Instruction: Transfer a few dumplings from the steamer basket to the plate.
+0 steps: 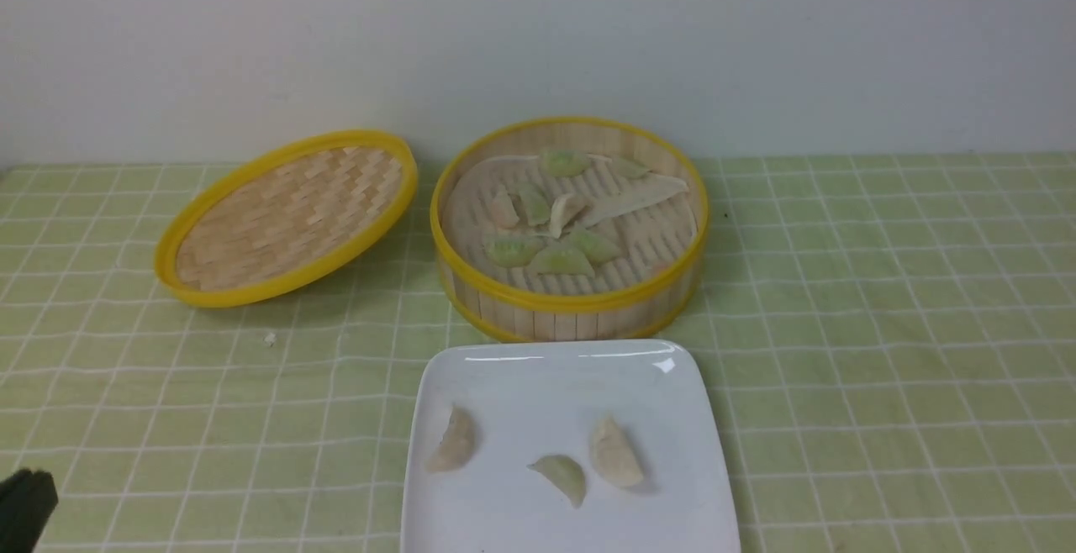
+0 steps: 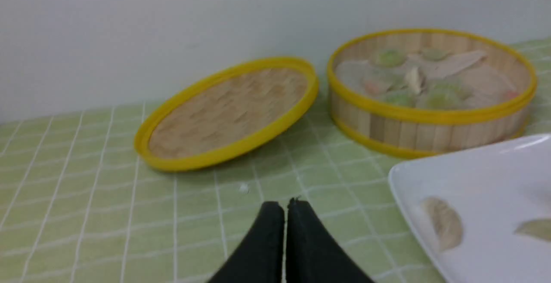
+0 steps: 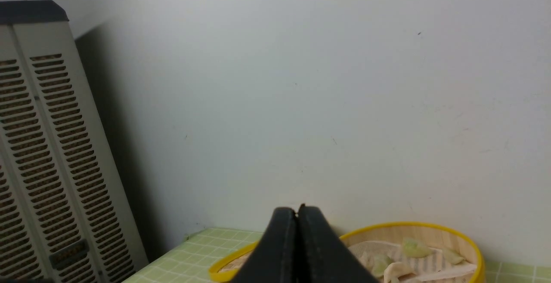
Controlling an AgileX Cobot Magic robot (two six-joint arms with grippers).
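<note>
Sitting near the back edge of the green checked tablecloth (image 1: 883, 326), the round bamboo steamer basket with yellow rims (image 1: 569, 305) holds a bunch of small pale cream and light green dumplings (image 1: 551, 234) on its slatted floor. A whitish liner (image 1: 630, 197) lies under some of them.

Just in front of the basket, at the front edge of the cloth, is the shiny white square plate with round corners (image 1: 672, 502). Three dumplings lie on it: a cream one (image 1: 455, 439) on the left, a green one (image 1: 562, 476) in the middle and another cream one (image 1: 615, 452) just beside it on the right. They are a little apart from each other.

To the left of the basket, the flat woven bamboo lid with a yellow rim (image 1: 288, 217) sits tilted, with one side lifted up.

The left gripper (image 2: 286, 207) is pinched tight with nothing in it, near the front left corner of the cloth. The right gripper (image 3: 297, 214) is pinched tight too, also with nothing in it, and it is up high, facing the white wall (image 3: 323, 81). A tall grey box with slots (image 3: 47, 167) stands beside that wall.
</note>
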